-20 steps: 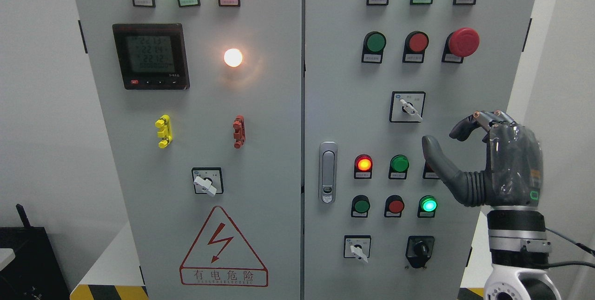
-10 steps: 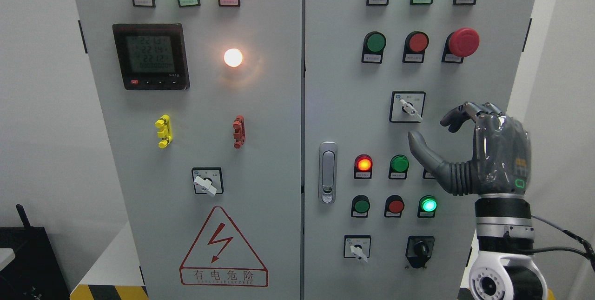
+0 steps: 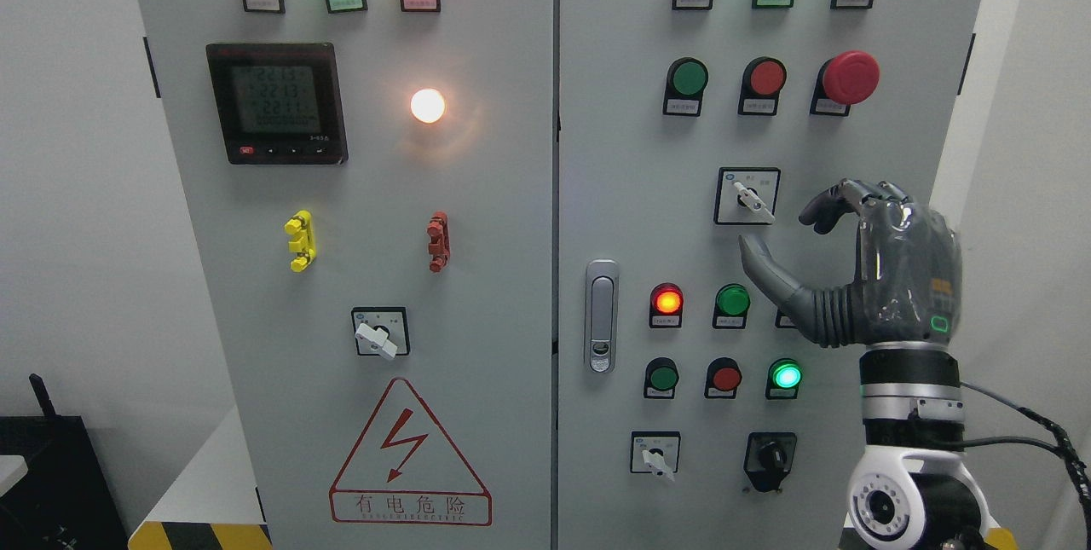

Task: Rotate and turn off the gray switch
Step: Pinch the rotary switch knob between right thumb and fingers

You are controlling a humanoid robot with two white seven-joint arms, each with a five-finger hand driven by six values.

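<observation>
White walls frame a gray electrical cabinet (image 3: pixel 477 277) with 2 doors, basically filling the whole view. On the right door there's the gray switch (image 3: pixel 747 196), a rotary selector on a black-framed plate with its pale handle pointing down and to the right. The right hand (image 3: pixel 861 269) comes up from the lower right and sits just right of that switch, not touching it as far as I can see. Its thumb (image 3: pixel 767 269) sticks out to the left just below the switch plate, and the fingers (image 3: pixel 831 205) curl over just to the plate's right, so the hand is cupped apart with nothing in it. Above sits a red mushroom button (image 3: pixel 850 77). On the left door there's a digital meter (image 3: pixel 277 102), a glowing white lamp (image 3: pixel 427 105) and a red lightning warning triangle (image 3: pixel 409 456).
</observation>
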